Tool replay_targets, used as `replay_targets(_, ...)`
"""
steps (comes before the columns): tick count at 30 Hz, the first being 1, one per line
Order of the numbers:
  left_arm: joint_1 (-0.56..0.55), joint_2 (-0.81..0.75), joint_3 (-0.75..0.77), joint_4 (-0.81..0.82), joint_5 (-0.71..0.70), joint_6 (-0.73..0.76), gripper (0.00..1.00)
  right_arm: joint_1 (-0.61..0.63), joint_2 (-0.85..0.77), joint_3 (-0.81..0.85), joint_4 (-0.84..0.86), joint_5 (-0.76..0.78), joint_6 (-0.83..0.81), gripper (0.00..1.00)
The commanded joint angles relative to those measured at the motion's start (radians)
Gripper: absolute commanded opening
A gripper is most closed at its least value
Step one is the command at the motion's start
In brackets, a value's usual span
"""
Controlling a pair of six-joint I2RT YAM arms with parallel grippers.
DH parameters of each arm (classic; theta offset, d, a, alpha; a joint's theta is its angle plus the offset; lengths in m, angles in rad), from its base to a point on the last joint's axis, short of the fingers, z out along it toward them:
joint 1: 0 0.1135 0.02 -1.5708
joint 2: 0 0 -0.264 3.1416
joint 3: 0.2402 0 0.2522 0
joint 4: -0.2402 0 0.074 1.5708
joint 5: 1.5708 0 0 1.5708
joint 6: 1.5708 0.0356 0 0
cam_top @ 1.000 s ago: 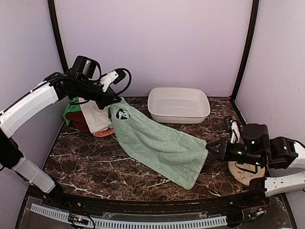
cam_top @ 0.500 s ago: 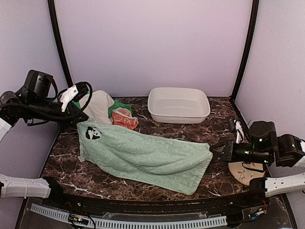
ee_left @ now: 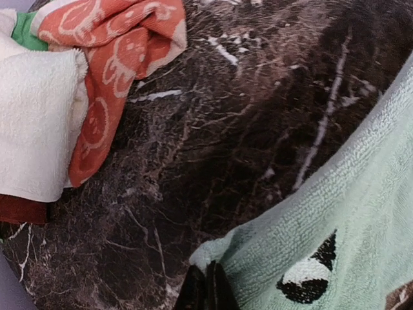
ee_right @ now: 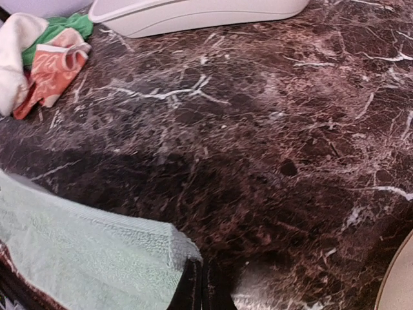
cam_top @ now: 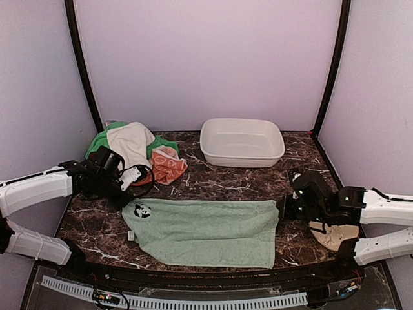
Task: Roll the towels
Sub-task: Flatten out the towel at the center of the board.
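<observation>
Cloth in play: sage-green towel [cam_top: 206, 231] with a panda print, held up by its far corners over the near half of the bench [cam_top: 219, 184], long side running left to right. Judged soft, light and limp, no stiffness. It would drape and bunch when lifted, and the nap may drag on the marble and wrinkle. Best hold looked like 2 corners of 1 edge, to fold that edge over and start a roll.

Left end effector [ee_left: 206, 287] was pinched shut on the far-left corner, panda print just beside it. Right end effector [ee_right: 201, 284] was closed tight on the far-right corner, above the bench. Towel hung stretched between the 2.

3 more towels sat heaped at back-left, close to the left end effector, well apart from the right: cream-white towel [cam_top: 132, 142], bright green towel [cam_top: 97, 143], orange swirl-patterned towel [cam_top: 169, 165].
</observation>
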Motion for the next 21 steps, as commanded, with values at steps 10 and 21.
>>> replay_targets(10, 0.074, 0.298, 0.064, 0.427, -0.046, -0.048, 0.00, -0.230, 0.426, 0.139, 0.267, -0.106, -0.230, 0.00)
replay_targets(21, 0.109, 0.298, 0.000, 0.419, -0.026, 0.038, 0.28, -0.336, 0.513, 0.172, 0.259, -0.206, -0.296, 0.20)
